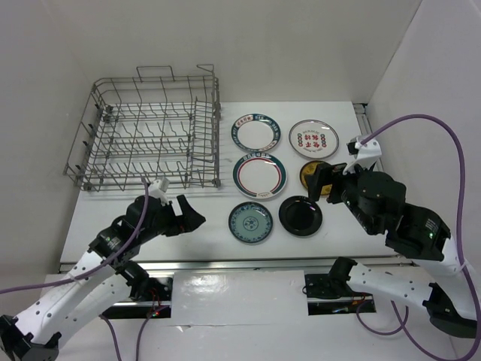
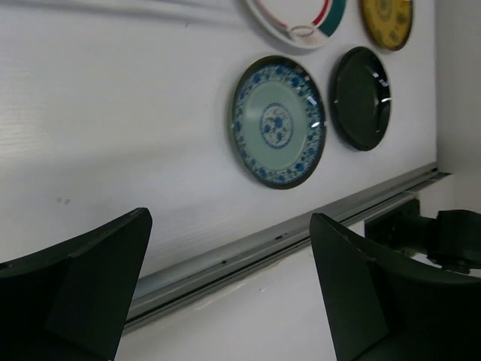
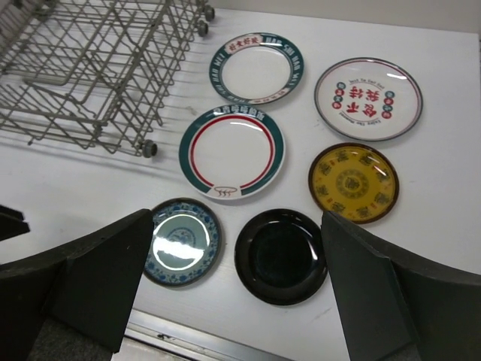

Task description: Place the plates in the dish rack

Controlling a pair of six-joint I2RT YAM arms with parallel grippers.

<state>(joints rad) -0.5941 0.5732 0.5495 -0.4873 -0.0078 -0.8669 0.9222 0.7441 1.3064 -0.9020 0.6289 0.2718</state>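
We held left fingers (image 2: 75, 289) and right fingers (image 3: 94, 274) spread and empty above the bench (image 1: 214, 244), as six plates (image 1: 259, 174) lay flat beside the bare dish rack (image 1: 150, 128).

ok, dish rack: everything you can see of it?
The dish rack is a large rectangular basket of grey metal wire, rows of upright tines inside, looped handles on the rim, rollers at the lower corners. It stands upright and empty at the far left of the white table. The plates lie apart on its right.

Robot lab, white table (image 1: 218, 244), plain white walls (image 1: 301, 45), left arm (image 1: 83, 267) and right arm (image 1: 409, 229) bolted at its edge
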